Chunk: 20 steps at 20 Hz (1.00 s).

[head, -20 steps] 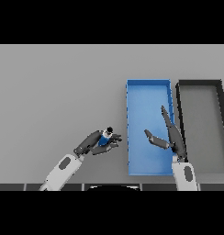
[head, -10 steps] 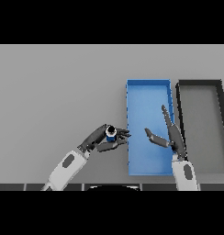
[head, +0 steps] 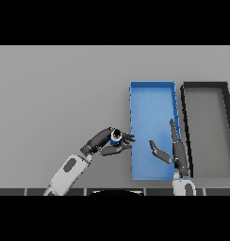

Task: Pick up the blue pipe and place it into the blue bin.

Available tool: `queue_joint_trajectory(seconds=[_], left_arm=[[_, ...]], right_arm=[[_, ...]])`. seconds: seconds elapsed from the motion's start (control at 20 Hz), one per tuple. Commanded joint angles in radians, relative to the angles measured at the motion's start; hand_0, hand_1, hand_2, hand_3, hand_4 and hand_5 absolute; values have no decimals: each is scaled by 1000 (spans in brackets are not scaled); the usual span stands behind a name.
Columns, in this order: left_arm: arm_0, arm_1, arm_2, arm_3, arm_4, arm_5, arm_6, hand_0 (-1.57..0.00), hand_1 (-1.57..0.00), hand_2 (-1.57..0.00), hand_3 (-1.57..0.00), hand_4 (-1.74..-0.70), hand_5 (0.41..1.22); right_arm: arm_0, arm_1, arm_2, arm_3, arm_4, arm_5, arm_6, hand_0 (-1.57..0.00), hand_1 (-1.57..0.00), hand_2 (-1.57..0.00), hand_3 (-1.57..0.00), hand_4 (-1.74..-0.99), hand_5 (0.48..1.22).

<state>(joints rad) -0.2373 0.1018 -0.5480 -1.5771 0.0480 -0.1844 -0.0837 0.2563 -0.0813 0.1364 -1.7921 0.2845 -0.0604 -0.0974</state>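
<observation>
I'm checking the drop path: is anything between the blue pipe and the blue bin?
Only the left hand's own fingers. The left hand holds the blue pipe just beside the blue bin; the right hand is over the bin's far side.

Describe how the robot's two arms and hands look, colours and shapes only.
Each forearm is a rounded white shell; the left one carries a grey oval inset. Both end in a dark grey wrist and a dark hand of slim, segmented fingers and a thumb: left hand, right hand. No cables or markings show.
</observation>
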Motion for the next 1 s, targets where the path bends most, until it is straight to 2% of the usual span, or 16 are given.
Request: queue_joint_trajectory(seconds=[0.0, 0.1, 0.2, 0.35, 0.45, 0.5, 0.55, 0.65, 0.7, 0.75, 0.85, 0.95], left_arm=[[8, -1, -2, 1, -4, -4, 1, -1570, -1570, -1570, -1570, -1474, 1220], [4, -3, 7, 1, -6, -16, 0, -1570, -1570, -1570, -1570, -1474, 1220], [11, -19, 3, -5, -24, -12, 12, -1571, -1571, -1571, -1571, -1474, 1221], [20, -16, 13, -14, -31, -29, 10, -1571, -1571, -1571, -1571, -1475, 1221], [24, -17, 17, -16, -41, -37, 17, -1571, -1571, -1571, -1571, -1475, 1221], [8, -30, 24, -8, -42, -39, 38, -1571, -1571, -1571, -1571, -1474, 1221], [17, -33, 23, -12, -47, -42, 29, -1571, -1571, -1571, -1571, -1474, 1221], [13, -34, 34, -10, -55, -48, 32, -1571, -1571, -1571, -1571, -1473, 1221], [22, -34, 32, -1, -66, -55, 16, -1571, -1571, -1571, -1571, -1473, 1221], [22, -37, 36, -6, -64, -61, 11, -1571, -1571, -1571, -1571, -1473, 1221], [17, -38, 39, -7, -73, -71, 26, -1571, -1571, -1571, -1571, -1474, 1221], [10, -44, 47, -12, -78, -76, 25, -1571, -1571, -1571, -1571, -1474, 1221]], right_arm=[[46, 29, 17, -29, 29, -35, -1, 1, 1, 1, 1, -1133, 578], [95, 55, 27, -64, 54, -68, 12, 1, 1, 1, 1, -1185, 578], [101, 68, 29, -85, 49, -75, 9, 1, -11, -3, 1, -1194, 572], [102, 56, 13, -152, -80, -8, -103, 1, -17, -32, 1, -1172, 579], [87, 10, 13, -222, -132, 52, -107, 1, -11, -20, 1, -1169, 597], [66, -16, 21, -261, -134, 74, -61, 1, -8, -16, 1, -1163, 592], [57, -51, 27, -302, -148, 108, -26, 1, -6, -12, 1, -1165, 589], [26, -91, 56, -329, -163, 174, 134, 1, -4, -8, 1, -1177, 567], [12, -109, 74, -338, -159, 201, 176, 1, -3, -6, 1, -1185, 554], [-7, -123, 89, -356, -153, 217, 212, 1, -2, -4, 1, -1194, 543], [-70, -151, 112, -368, -158, 259, 235, 1, -1, -3, 1, -1219, 537], [-138, -159, 136, -370, -168, 290, 293, 1, 0, -1, 1, -1246, 526]])
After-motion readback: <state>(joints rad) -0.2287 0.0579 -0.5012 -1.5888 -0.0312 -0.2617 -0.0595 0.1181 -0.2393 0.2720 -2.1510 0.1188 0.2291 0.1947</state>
